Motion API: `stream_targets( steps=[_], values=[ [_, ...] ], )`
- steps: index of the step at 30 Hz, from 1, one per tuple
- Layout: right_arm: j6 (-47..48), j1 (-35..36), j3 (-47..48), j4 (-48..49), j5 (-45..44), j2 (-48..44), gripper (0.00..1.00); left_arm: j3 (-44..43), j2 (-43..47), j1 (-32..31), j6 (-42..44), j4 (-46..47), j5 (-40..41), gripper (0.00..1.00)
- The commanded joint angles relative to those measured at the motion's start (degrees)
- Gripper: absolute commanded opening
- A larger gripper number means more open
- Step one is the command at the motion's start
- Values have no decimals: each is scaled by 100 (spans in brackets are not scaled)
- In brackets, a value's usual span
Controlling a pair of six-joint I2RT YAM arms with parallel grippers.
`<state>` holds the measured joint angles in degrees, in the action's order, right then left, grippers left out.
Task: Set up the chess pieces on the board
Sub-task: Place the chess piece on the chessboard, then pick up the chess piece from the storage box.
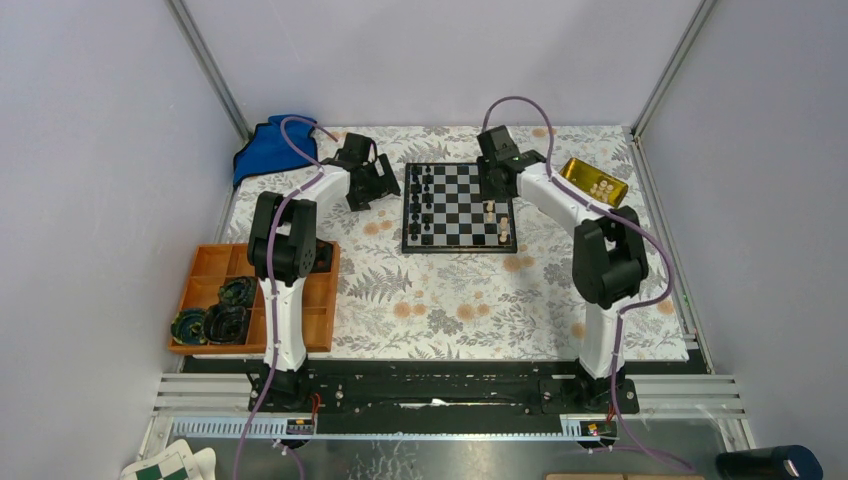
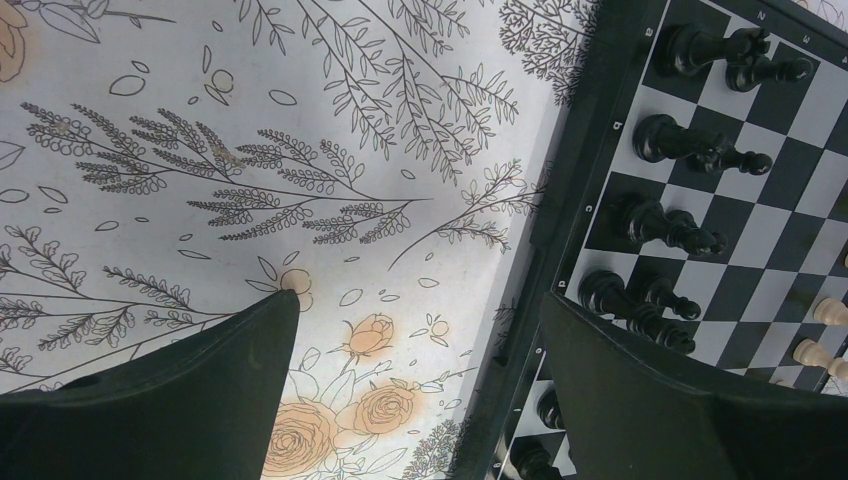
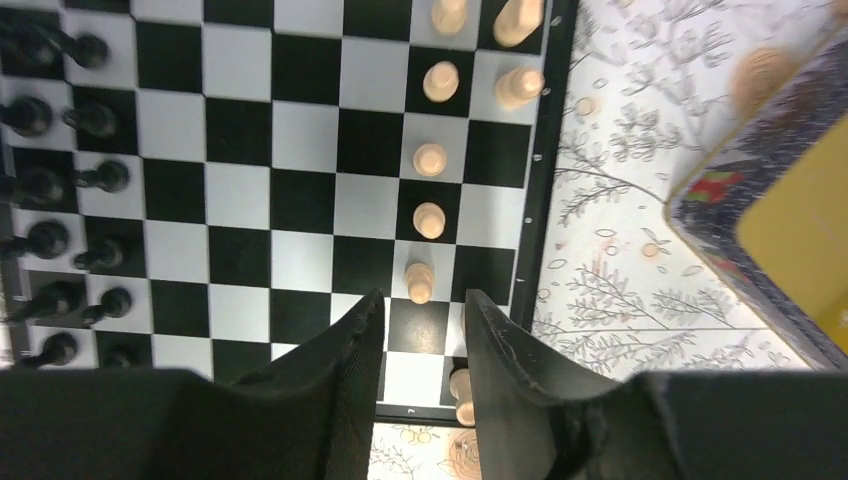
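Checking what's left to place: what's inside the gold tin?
A cluster of pale pieces lies in the gold tin; the right arm covers its near edge.

The board looks smooth with a slight sheen. The black chess pieces are glossy; the pale chess pieces look like matt light wood. The bench cover is matt, flower-printed sheet. At the board's 2 o'clock, a shiny gold metal tin; at 10 o'clock, soft blue cloth; at 8 o'clock, a matt orange tray. The left hand and right hand are matt black plastic.
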<state>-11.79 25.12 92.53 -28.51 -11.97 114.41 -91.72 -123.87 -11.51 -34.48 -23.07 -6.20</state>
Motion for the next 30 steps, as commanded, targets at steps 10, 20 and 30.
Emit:
stream_targets(
  steps=[10,20,30],
  values=[
    [-488,-1789,-195,187,-926,-1484,50,251,-133,-14,-59,-66,-101,99],
    [-873,-3045,-649,541,-699,-1076,50,218,-182,-9,-72,-63,-142,99],
    [-831,-3374,-134,592,-548,-349,49,215,-208,33,-50,-58,-140,99]
  ],
)
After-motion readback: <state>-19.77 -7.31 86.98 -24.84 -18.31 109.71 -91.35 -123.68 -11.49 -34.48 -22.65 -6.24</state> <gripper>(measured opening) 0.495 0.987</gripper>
